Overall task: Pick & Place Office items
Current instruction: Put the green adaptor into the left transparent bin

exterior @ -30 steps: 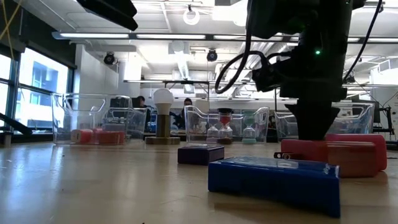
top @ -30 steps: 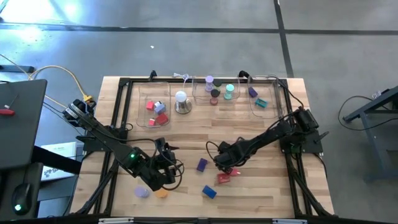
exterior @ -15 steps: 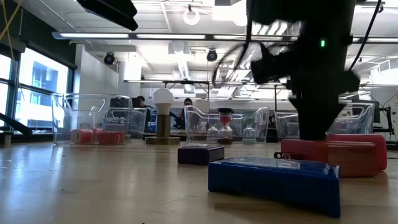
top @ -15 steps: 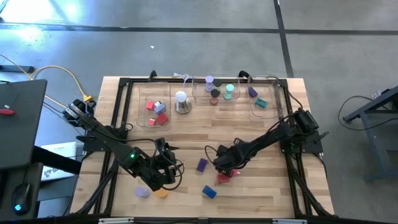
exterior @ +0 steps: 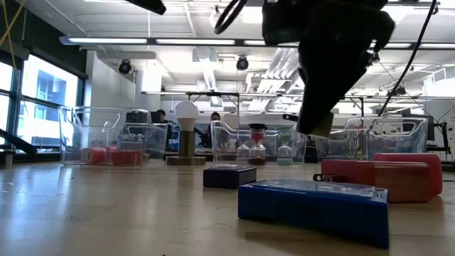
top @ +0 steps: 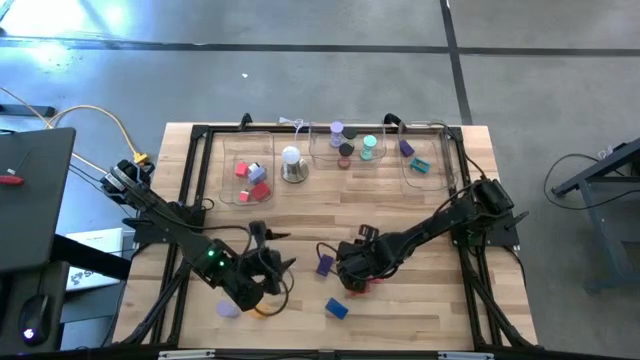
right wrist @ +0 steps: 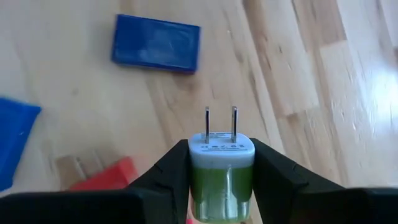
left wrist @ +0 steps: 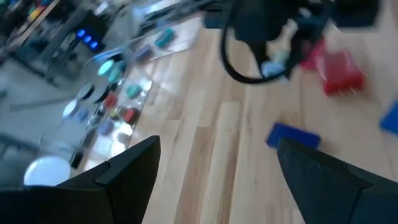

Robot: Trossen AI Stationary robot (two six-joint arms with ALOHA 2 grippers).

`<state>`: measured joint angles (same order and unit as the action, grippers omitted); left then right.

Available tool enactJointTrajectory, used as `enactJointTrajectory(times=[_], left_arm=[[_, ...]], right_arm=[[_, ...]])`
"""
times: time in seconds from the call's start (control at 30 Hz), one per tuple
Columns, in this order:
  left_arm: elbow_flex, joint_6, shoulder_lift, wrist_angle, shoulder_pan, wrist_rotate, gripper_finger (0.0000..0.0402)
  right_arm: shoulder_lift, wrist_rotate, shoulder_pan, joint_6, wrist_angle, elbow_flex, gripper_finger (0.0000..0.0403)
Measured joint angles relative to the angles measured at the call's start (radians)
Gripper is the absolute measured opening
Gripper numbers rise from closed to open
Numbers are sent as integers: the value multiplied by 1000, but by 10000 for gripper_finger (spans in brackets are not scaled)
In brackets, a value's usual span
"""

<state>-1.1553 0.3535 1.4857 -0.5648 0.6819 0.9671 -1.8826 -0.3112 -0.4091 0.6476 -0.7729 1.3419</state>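
A green and white plug adapter (right wrist: 220, 174) is being pinched by the right claw (right wrist: 220, 177) above the middle of the counter (top: 420, 210), its 2 prongs pointing forward, probably so it can be carried to the clear trays (top: 425, 165) at the back. A purple block (top: 324, 265) and a red block (right wrist: 102, 175) are lying nearby. The left claw (left wrist: 214, 177) is being kept spread and empty over the near-left counter.

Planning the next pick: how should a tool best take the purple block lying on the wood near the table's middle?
The purple block lies flat and apart from its neighbours, so probably come straight down from above and pinch its two longer sides.
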Motion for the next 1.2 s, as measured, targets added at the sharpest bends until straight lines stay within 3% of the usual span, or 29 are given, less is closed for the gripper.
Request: enactJointTrajectory(times=[0.27,0.5,0.87,1.2], left_arm=[[0,-136,49,111,-2,-79,314],[0,-181,94,129,-20,-124,314],[0,-208,129,164,12,-125,314],[0,-304,128,253,97,17,314]], right_arm=[[0,8,42,-154,149,6,123],[1,267,80,-319,391,6,123],[-2,497,117,-338,649,6,123],[-4,504,117,-286,770,6,123]])
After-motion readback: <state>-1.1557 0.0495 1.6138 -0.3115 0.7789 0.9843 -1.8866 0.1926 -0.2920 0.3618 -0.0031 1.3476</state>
